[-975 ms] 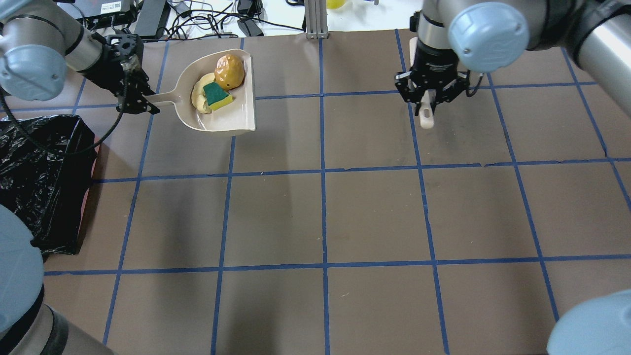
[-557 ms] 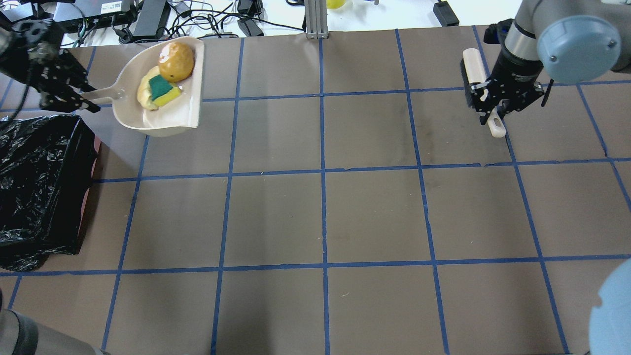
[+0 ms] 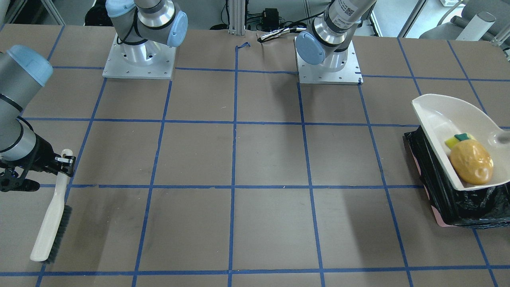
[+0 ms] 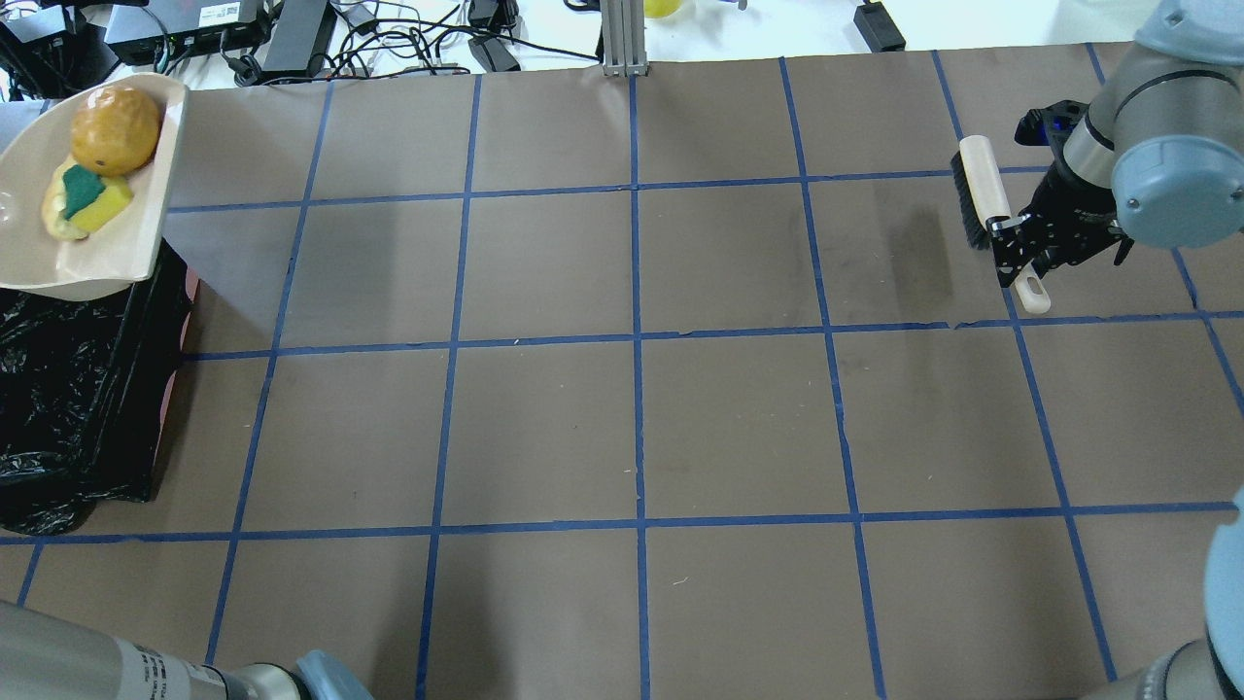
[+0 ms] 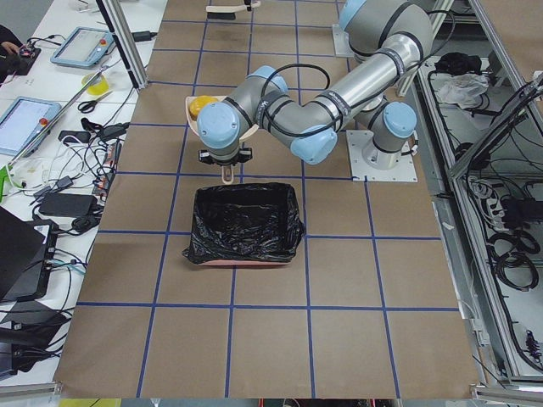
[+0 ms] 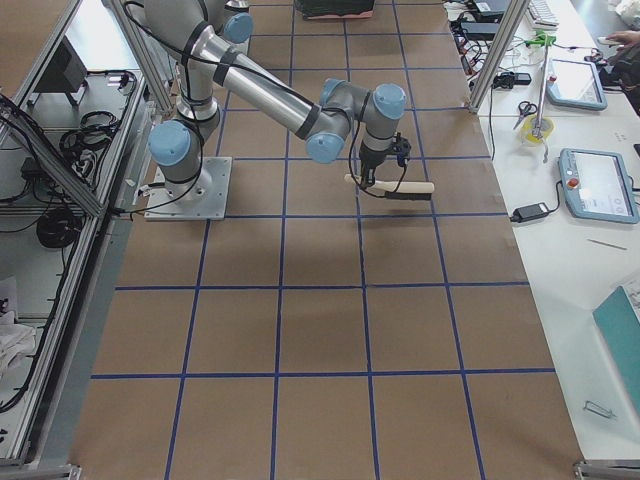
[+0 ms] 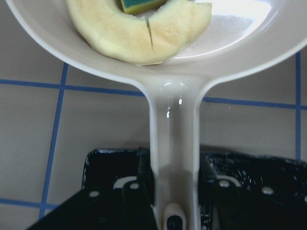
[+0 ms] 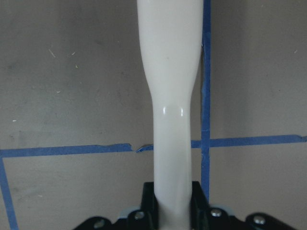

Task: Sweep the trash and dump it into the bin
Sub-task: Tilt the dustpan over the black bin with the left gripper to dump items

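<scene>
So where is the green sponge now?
The sponge sits at the overhead view's far left, inside the beige dustpan, on the cream slice next to the yellow-orange lump.

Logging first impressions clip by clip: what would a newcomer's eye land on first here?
The beige dustpan stands out at the table's left end. The left pincer holds it raised at the edge of the black-lined bin, loaded with a glossy yellow-orange lump, a green-and-yellow sponge and a cream crescent slice. At the opposite end, the right pincer grips a brush by its handle.
</scene>
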